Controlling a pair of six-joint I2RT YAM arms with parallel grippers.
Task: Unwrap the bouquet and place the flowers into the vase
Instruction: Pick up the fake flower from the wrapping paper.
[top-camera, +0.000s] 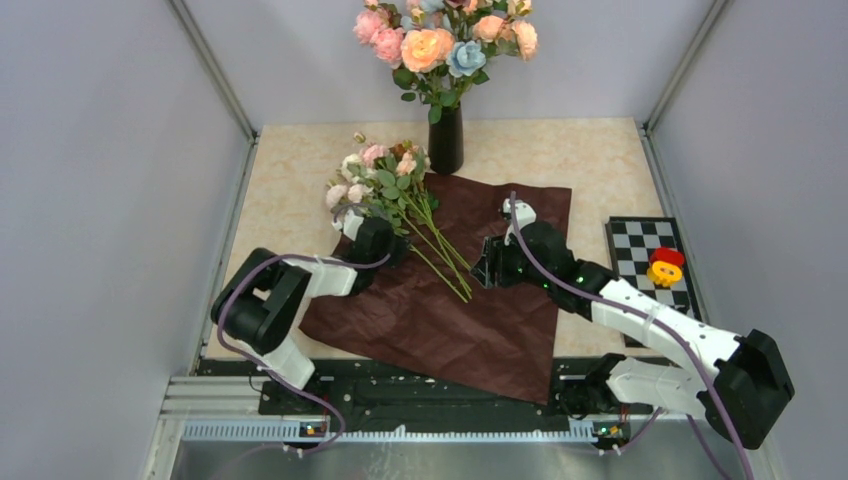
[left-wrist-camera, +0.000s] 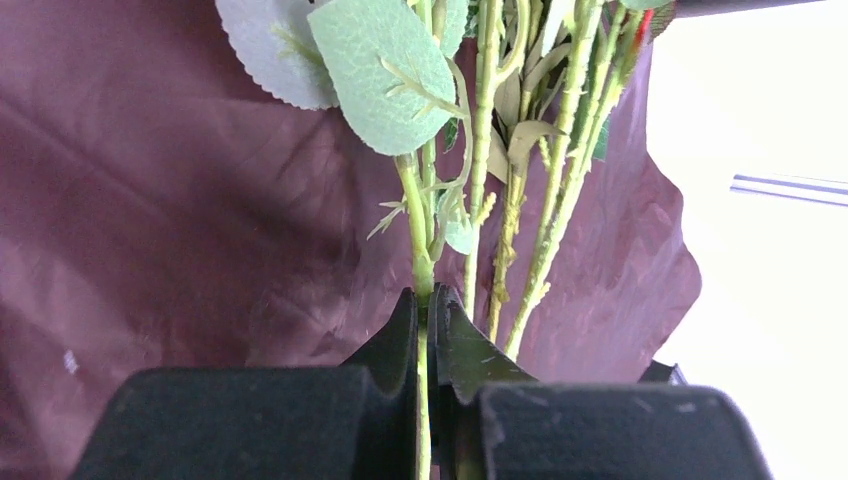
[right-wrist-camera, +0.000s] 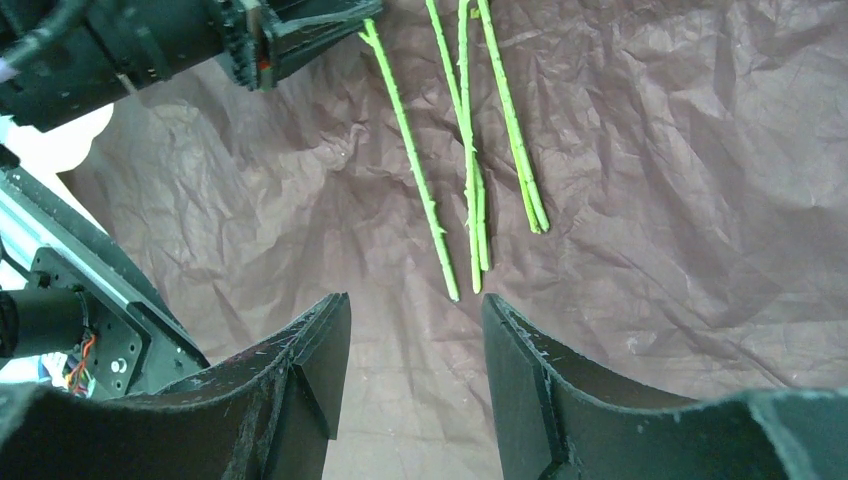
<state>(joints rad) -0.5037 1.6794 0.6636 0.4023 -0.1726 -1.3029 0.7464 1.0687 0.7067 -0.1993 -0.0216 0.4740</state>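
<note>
The bouquet lies unwrapped: its dark maroon paper (top-camera: 470, 320) is spread flat on the table. The flowers (top-camera: 372, 178), small pale roses on thin green stems (right-wrist-camera: 468, 150), lie across the paper's upper left part. My left gripper (left-wrist-camera: 425, 297) is shut on one leafy stem, which runs straight between its fingertips; in the top view this gripper (top-camera: 395, 242) sits at the left side of the stems. My right gripper (right-wrist-camera: 412, 312) stands part open well above the paper, with the cut stem ends right in front of it and nothing between its fingers. The black vase (top-camera: 446, 138) stands upright behind the paper.
Large peach, pink and blue blooms (top-camera: 440, 40) fill the vase's mouth. A checkerboard (top-camera: 640, 250) with a red and yellow piece (top-camera: 665, 266) lies at the right. Grey walls close in both sides and the back. A metal rail (top-camera: 400, 430) runs along the near edge.
</note>
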